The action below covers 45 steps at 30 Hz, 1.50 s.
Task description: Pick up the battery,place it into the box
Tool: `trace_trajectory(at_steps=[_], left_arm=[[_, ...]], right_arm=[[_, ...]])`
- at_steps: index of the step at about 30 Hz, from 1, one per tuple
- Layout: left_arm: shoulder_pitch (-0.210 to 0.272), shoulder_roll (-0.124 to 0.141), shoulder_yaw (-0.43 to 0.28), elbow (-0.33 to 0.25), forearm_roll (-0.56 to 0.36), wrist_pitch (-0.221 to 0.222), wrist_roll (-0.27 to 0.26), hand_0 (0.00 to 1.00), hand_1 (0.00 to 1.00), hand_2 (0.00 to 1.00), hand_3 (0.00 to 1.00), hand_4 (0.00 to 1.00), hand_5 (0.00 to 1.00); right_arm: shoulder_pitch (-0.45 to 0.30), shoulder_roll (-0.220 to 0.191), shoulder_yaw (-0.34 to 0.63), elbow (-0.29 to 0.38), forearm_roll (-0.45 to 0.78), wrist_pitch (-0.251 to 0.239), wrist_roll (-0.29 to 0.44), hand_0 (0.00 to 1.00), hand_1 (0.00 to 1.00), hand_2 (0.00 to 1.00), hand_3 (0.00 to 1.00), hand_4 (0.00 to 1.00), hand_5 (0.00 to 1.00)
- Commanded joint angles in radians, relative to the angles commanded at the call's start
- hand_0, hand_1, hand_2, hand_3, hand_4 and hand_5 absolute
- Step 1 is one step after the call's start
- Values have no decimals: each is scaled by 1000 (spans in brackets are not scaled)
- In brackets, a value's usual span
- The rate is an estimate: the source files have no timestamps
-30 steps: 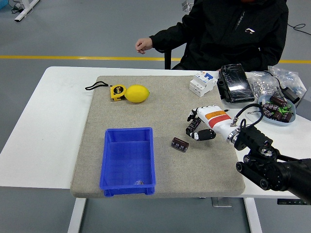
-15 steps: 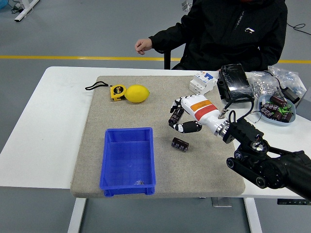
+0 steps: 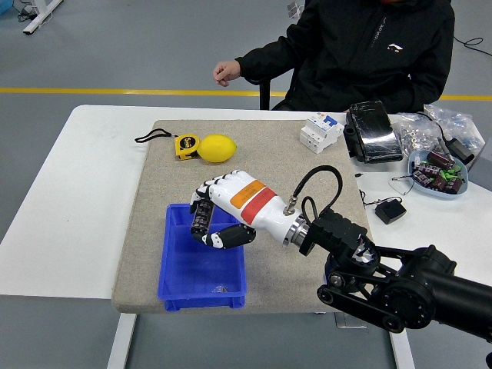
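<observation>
While the right hand [image 3: 219, 215] hangs over the blue box [image 3: 203, 255], these are the points that matter:

Hand: the right hand's fingers are curled round a dark cylinder, the battery [image 3: 201, 217], held roughly upright between fingers and thumb.
Battery position: above the far part of the box's opening, clear of the floor, not yet let go.
Left hand: not in view.
Box contents: one small item lies near the box's near wall; too small to tell what it is.
Risk, release point: the battery sits close to the box's far wall, so a drop from here could, I judge, clip the rim and bounce out onto the mat [image 3: 307, 261].
Risk, shape: a round cylinder will likely roll or tip on landing; dropped from height it may rattle against the walls.
Risk, fingers: if the thumb opens late, the battery could be dragged sideways with the hand.
Surface: a grey-beige felt mat covers most of a white table [image 3: 69, 200]; it should damp a stray roll.
Other items: a lemon [image 3: 217, 147] and yellow tape measure [image 3: 184, 145] at the far left of the mat, a white breaker [image 3: 320, 131] at far right, a bowl of similar cylinders [image 3: 438, 171] on the right.
Room: grey floor with a yellow line; a person in a black jacket [image 3: 361, 54] sits at the far side, one hand [image 3: 227, 73] resting closed, away from the work.
</observation>
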Motion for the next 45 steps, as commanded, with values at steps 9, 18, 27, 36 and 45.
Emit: trace_trajectory(at_steps=[9, 18, 27, 36, 45], left_arm=[[-8, 3, 6, -2, -9, 1, 3, 769, 753, 750, 600, 656, 586], [-11, 4, 8, -1, -14, 3, 2, 771, 753, 750, 600, 655, 586], [1, 6, 4, 2, -14, 5, -4, 770, 753, 750, 600, 655, 586], [7, 1, -1, 4, -5, 6, -7, 769, 753, 750, 601, 654, 585], [9, -6, 9, 4, -13, 9, -9, 768, 751, 752, 601, 655, 586]], right_arm=[[8, 19, -20, -17, 3, 76, -11, 630, 687, 750, 798, 907, 288], [13, 3, 16, -24, 5, 65, -7, 652, 701, 762, 814, 903, 285], [-15, -95, 137, -4, 1, 33, -12, 582, 654, 723, 788, 858, 260], [-121, -123, 230, -102, 44, -33, 0, 496, 606, 682, 710, 880, 290], [-187, -107, 224, -165, 56, -45, 12, 488, 601, 673, 712, 882, 291]])
